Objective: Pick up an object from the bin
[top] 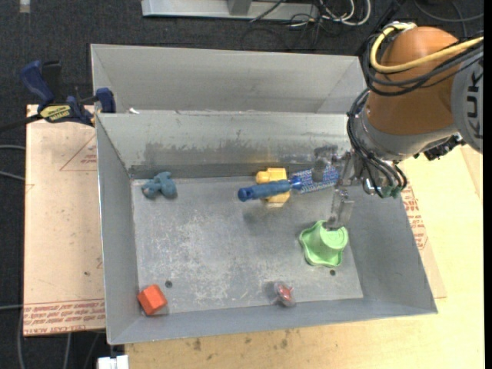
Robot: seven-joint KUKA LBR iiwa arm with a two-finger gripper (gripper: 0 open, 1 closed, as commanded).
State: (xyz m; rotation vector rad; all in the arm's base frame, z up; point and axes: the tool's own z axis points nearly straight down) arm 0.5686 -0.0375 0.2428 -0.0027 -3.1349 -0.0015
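– Grey metal bin (115, 229), seen from above and a little to one side. Where does the gripper (337, 220) stand?

– At 3 o'clock on the bin floor. It reaches down from beneath the arm's orange cover (407, 75), which comes in over the right wall. Its tip is at the upper edge of a green lump (323, 246), a pale lime, flattish piece with a rounded outline that lies on the floor near the right wall.

– Does it have hold of the green lump?

– It seems to touch the lump's top rim, but the view is too poor at that spot to be sure. I cannot tell whether the gripper is spread or closed. The green lump rests flat on the floor.

– What lies nearest to it?

– A blue stick (257, 193) with a patterned end runs from 12 o'clock toward 2 o'clock, with that end close beside the gripper's upper part. The stick crosses a yellow block (270, 177) at 1 o'clock and touches it.

– And the rest of the bin?

– A small blue-grey figure (160, 185) sits at 10 o'clock by the back wall. An orange cube (151, 300) is at 8 o'clock in the near left corner. A small red-and-grey piece (284, 293) lies at 5 o'clock by the front wall. All three lie well apart from the gripper and from one another.
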